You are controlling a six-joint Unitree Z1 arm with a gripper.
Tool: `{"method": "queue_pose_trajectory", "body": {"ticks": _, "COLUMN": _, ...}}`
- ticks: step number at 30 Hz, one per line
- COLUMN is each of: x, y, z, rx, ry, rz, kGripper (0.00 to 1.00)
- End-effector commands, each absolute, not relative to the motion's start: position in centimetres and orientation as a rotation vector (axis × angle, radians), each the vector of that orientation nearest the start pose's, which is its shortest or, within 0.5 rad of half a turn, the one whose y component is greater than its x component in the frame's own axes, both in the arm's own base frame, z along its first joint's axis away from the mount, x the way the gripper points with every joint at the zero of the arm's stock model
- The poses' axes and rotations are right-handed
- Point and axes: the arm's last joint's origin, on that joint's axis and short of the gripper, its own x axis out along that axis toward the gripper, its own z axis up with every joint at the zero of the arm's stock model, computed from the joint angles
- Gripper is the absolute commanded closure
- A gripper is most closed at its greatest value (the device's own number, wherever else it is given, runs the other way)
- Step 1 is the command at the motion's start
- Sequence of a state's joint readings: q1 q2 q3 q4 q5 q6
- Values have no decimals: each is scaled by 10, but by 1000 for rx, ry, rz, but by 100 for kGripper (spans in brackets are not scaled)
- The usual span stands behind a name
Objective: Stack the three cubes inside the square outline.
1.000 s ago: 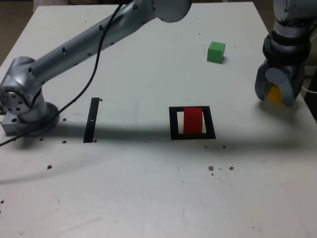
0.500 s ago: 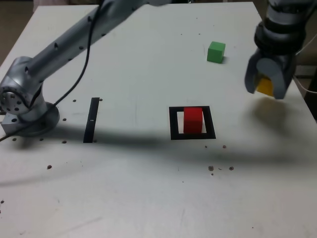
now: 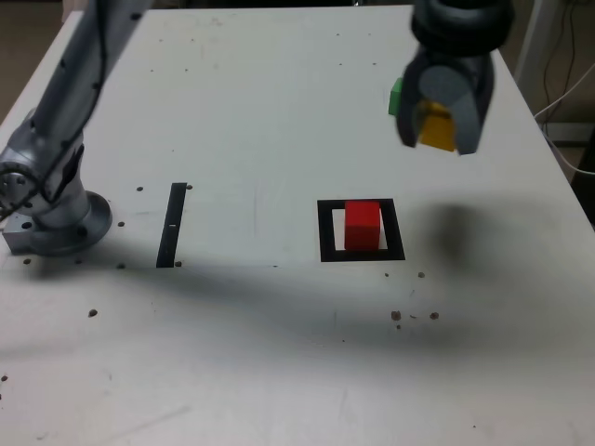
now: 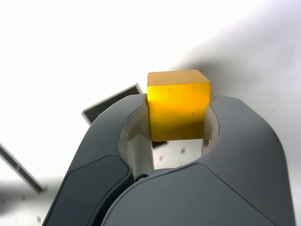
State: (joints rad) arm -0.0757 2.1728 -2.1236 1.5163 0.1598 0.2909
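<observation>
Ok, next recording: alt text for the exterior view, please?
A grey robot gripper, shut on a small matte yellow cube, hangs above a white table. A matte red cube sits inside a thick black square outline; a green cube shows partly behind the gripper.

Overhead light falls evenly on the counter (image 3: 279,111), soft and a little grainy. The arm throws a long dark shadow band across it, with a blurred patch beside the square (image 3: 362,230). The wrist view is blown out white, its background unfocused.
</observation>
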Motion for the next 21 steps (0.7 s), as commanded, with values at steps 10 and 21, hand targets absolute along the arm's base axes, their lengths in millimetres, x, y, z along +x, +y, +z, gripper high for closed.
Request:
{"method": "queue_pose_trajectory", "body": {"ticks": 10, "x": 338, "y": -37, "z": 331, "rx": 159, "ry": 1545, "rz": -99, "kGripper": 70}}
{"method": "queue_pose_trajectory", "body": {"ticks": 21, "x": 326, "y": -51, "z": 305, "rx": 63, "ry": 1564, "rz": -31, "kGripper": 70}}
